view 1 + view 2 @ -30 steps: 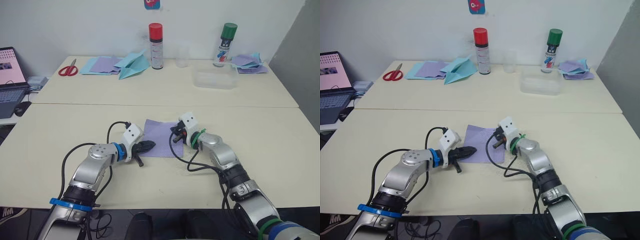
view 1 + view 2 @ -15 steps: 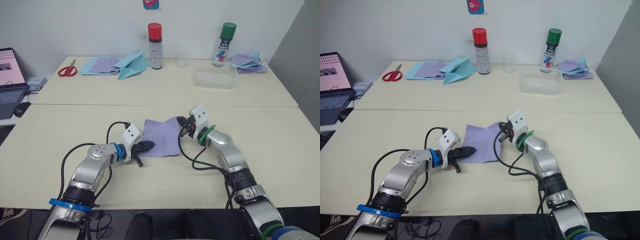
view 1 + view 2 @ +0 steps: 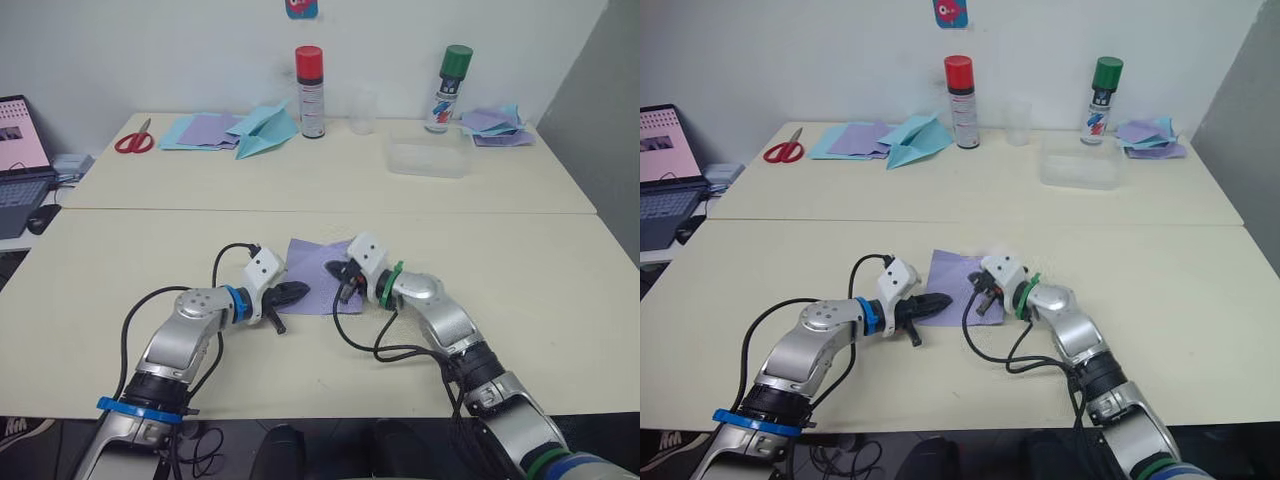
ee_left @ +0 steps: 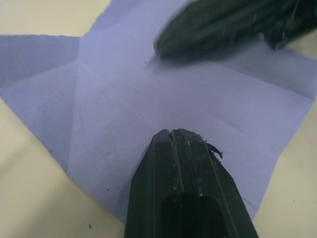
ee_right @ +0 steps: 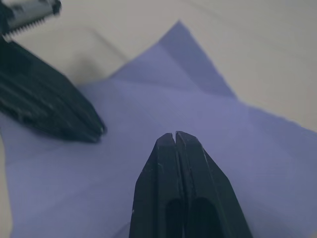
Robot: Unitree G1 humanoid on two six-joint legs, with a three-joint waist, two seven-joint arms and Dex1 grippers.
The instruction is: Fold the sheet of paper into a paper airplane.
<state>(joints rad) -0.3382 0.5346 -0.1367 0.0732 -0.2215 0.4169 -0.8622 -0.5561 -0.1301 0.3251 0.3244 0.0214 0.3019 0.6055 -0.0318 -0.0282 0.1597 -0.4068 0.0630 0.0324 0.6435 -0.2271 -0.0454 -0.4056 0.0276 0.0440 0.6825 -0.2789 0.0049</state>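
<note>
I see a lavender-purple sheet of paper [image 3: 318, 274] with faint crease lines on my cream worktop [image 3: 560, 290]. My left gripper [image 3: 298, 292] and right gripper [image 3: 338, 276] both have black fingers under white housings. Farther back: a light-blue paper plane [image 3: 262, 130], red-handled scissors [image 3: 134, 138], a red-capped can [image 3: 311, 91], a green-capped can [image 3: 450, 87].

No wording can be read anywhere: the labels on the red-capped spray can [image 3: 311, 92] and the green-capped spray can [image 3: 451, 90] at the desk's far edge are too small to make out.
</note>
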